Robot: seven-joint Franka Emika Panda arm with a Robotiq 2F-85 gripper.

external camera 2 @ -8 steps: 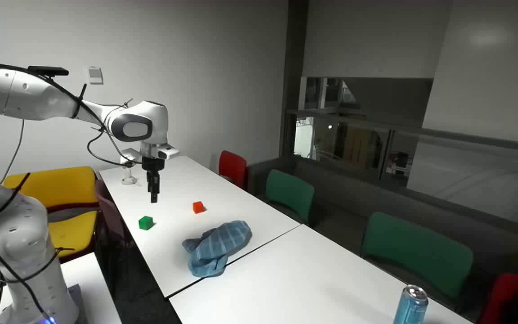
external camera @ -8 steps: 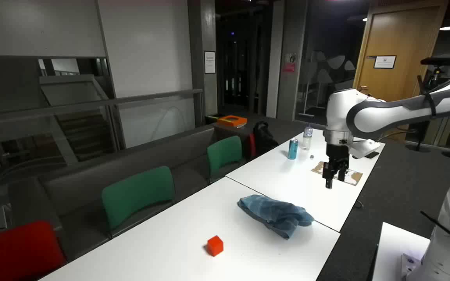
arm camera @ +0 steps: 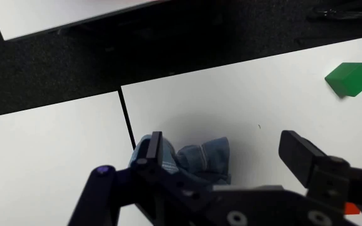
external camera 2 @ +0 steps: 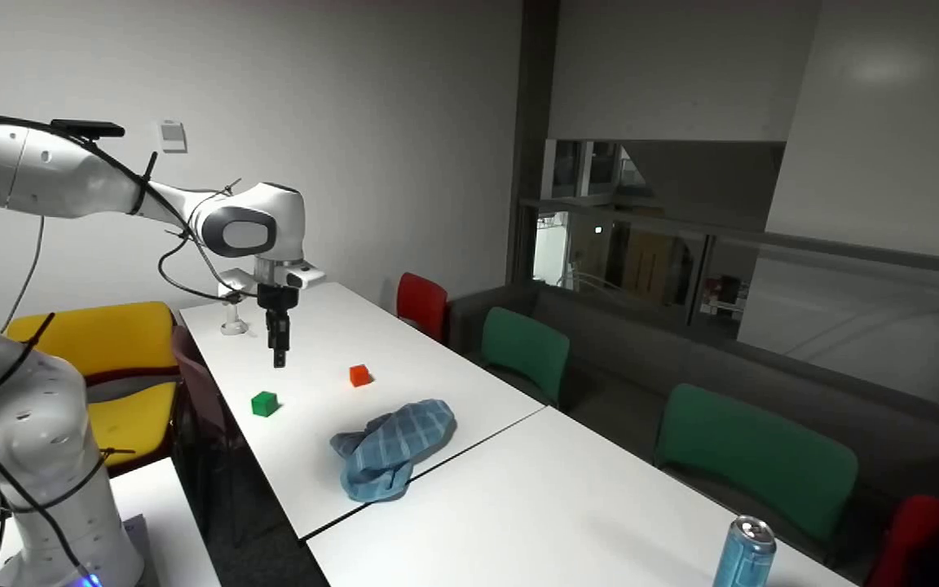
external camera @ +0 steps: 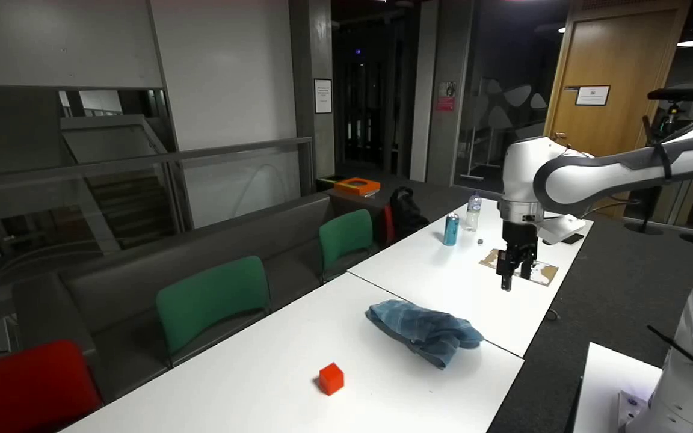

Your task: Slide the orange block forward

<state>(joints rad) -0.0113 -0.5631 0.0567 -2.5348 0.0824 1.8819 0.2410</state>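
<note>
The orange block (external camera: 331, 379) is a small red-orange cube on the white table (external camera: 220, 391). It also shows in an exterior view (external camera 2: 359, 375), and a sliver of it shows in the wrist view (arm camera: 352, 208), mostly hidden behind the gripper's finger. My gripper (arm camera: 222, 141) is open with nothing between its fingers. In both exterior views the gripper (external camera: 516, 278) (external camera 2: 279, 359) hangs above the table, pointing down, apart from the block.
A crumpled blue cloth (external camera 2: 396, 448) (arm camera: 206, 160) lies near the table seam. A green block (external camera 2: 264, 403) (arm camera: 349, 78) sits near the robot-side edge. A blue can (external camera: 451, 230) and a bottle (external camera: 473, 213) stand farther along. Chairs (external camera: 217, 300) line the far side.
</note>
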